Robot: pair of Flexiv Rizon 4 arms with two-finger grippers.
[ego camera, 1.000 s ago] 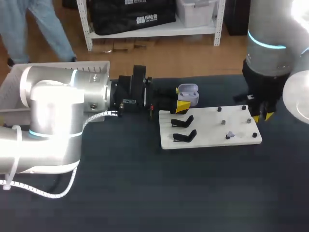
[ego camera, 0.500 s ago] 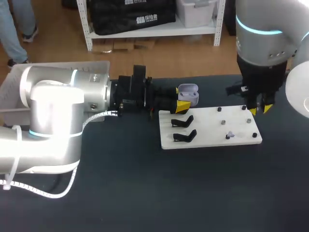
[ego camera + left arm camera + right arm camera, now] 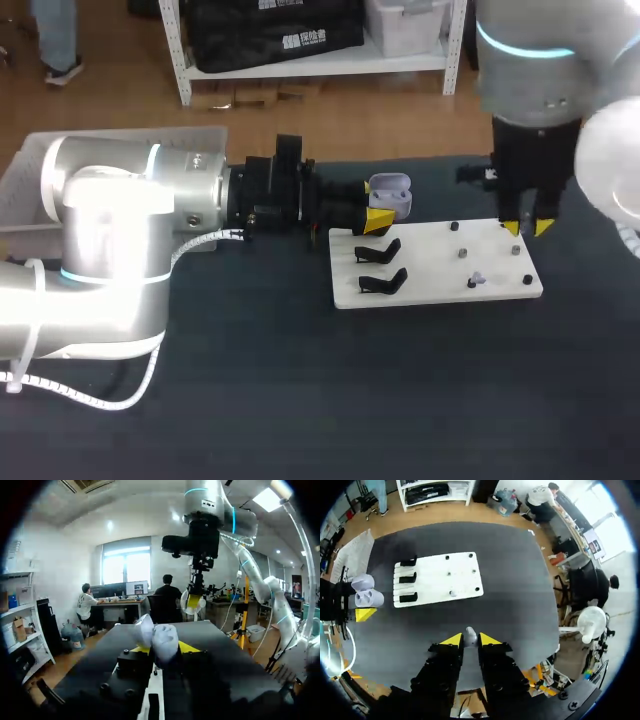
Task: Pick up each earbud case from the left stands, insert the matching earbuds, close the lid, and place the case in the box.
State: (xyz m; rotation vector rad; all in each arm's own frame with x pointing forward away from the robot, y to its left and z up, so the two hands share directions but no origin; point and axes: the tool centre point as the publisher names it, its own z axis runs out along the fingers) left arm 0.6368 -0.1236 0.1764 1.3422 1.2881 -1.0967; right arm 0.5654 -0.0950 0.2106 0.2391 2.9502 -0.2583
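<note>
While the left gripper (image 3: 379,203) is clamped on the open earbud case (image 3: 392,190), holding it just off the eleven o'clock corner of the white board (image 3: 440,270), the right gripper (image 3: 527,227) hangs over the board's two o'clock corner. Its fingers are pinched together on a small white earbud (image 3: 470,634). Black stands (image 3: 380,250) line the board's nine o'clock edge.

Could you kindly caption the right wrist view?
Right pincer grips an earbud above the table; left pincer holds the open case.
</note>
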